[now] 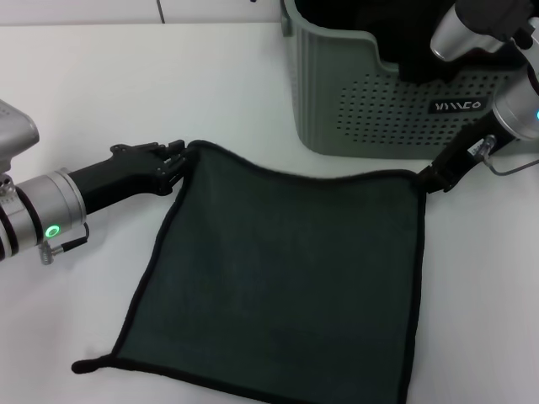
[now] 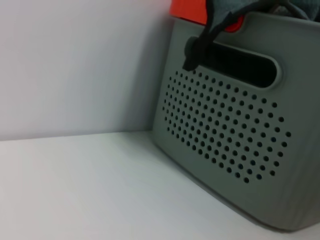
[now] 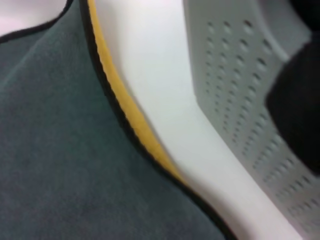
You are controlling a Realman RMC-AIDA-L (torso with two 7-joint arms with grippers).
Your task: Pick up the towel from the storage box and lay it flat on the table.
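The big dark green towel (image 1: 278, 286) with black edging lay flat on the white table (image 1: 101, 84). The left gripper (image 1: 178, 162) pinched one far corner, the right gripper (image 1: 428, 178) pinched the other, beside the grey-green plastic storage box (image 1: 379, 101).

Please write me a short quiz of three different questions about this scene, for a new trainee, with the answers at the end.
1. True or false: the towel lies inside the storage box.
2. Which side of the towel faces up? A) yellow B) dark green C) red
3. Fill in: each end effector is at one far ______ of the towel.

Key
1. False. It lies spread on the table, in front of the box.
2. B. Only a thin yellow strip of the underside shows at the lifted edge in the right wrist view.
3. Corner. The left end effector is at the far left corner, and the right end effector is at the far right one.
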